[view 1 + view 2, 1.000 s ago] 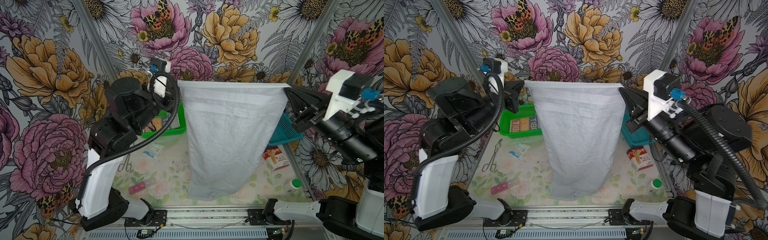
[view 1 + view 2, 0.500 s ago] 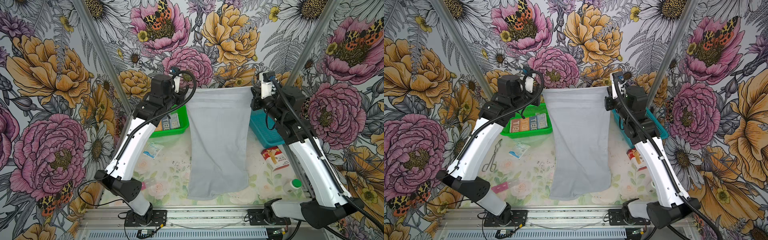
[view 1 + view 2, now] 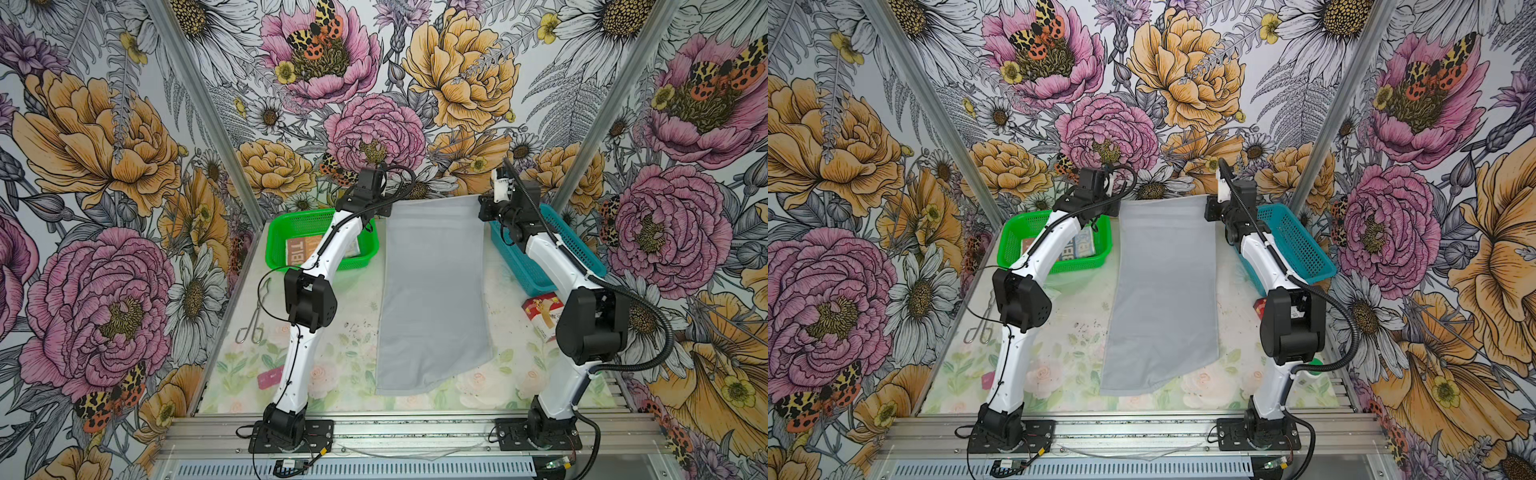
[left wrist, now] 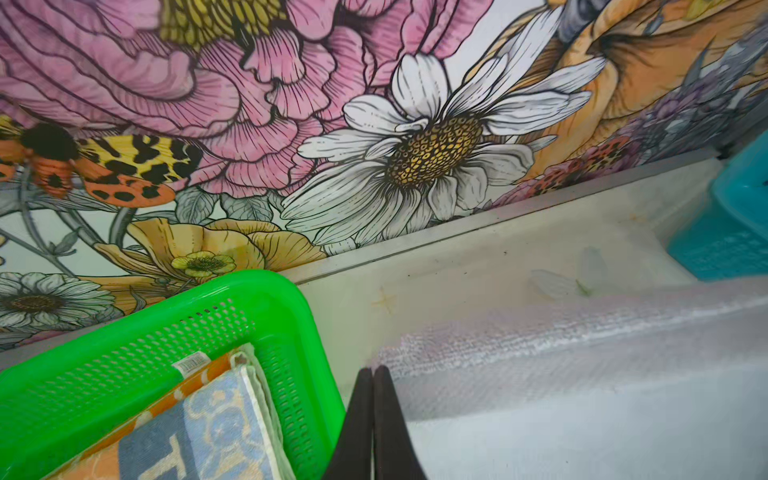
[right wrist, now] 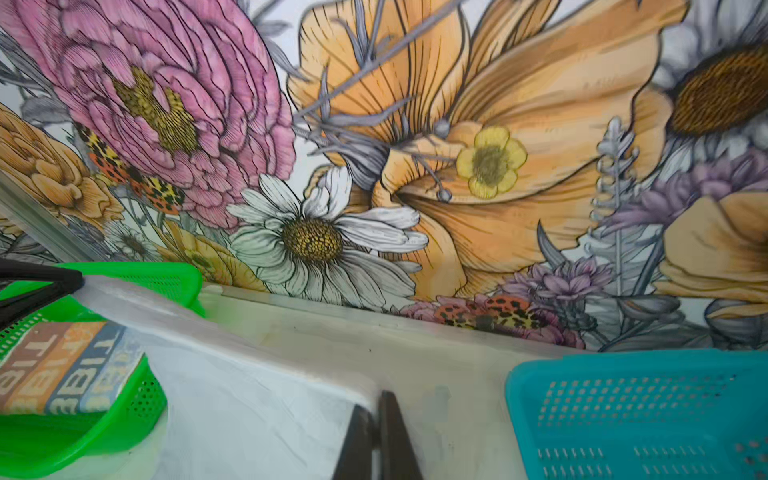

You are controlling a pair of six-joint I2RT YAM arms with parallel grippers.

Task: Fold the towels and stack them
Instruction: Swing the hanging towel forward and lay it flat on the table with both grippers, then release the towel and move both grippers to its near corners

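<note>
While its loose end lies flat by the near edge of the floral-print worktop (image 3: 332,361), grey towel (image 3: 432,291) runs up the middle to the far edge. Red-white carton (image 3: 540,309) at right edge, print unreadable. Lettered towel (image 3: 300,251), reads "TIB", in green basket (image 3: 278,232), far-left corner; teal basket (image 3: 582,253) far-right. Floral walls. Left end effector (image 4: 372,376) and right end effector (image 5: 376,405) each pinched tight on a far towel corner.

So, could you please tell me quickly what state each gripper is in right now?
The left gripper is closed on one far corner of the grey towel.
The right gripper is closed on its other far corner.
</note>
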